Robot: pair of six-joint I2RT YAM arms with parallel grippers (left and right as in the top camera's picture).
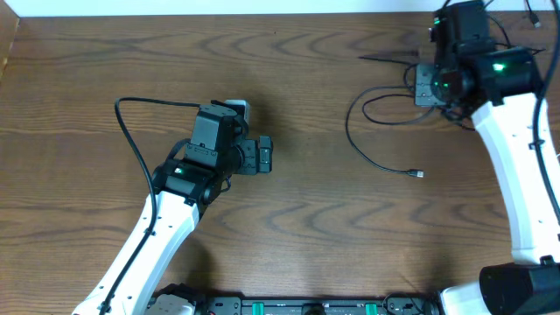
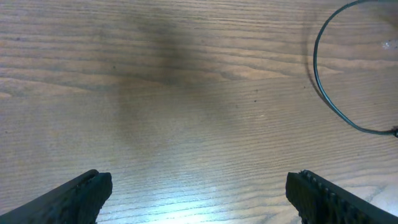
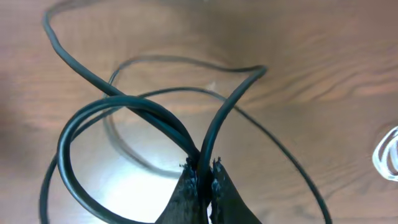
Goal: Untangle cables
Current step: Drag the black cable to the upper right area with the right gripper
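Observation:
A thin black cable (image 1: pixel 360 150) loops over the table right of centre and ends in a small plug (image 1: pixel 418 173); its arc also shows in the left wrist view (image 2: pixel 323 87). My right gripper (image 1: pixel 426 86) hangs at the far right over the loop and is shut on looped black cable (image 3: pixel 118 115), pinched between its fingertips (image 3: pixel 202 171) above the table. A bit of white cable (image 3: pixel 387 154) lies at the right edge of the right wrist view. My left gripper (image 1: pixel 262 156) is open and empty at mid-table (image 2: pixel 199 190), left of the loop.
A thicker black wire (image 1: pixel 131 131) arcs from the left arm over the table's left part. More black cords (image 1: pixel 516 22) lie at the far right corner. The table's wooden top (image 1: pixel 289 227) runs to a pale back edge.

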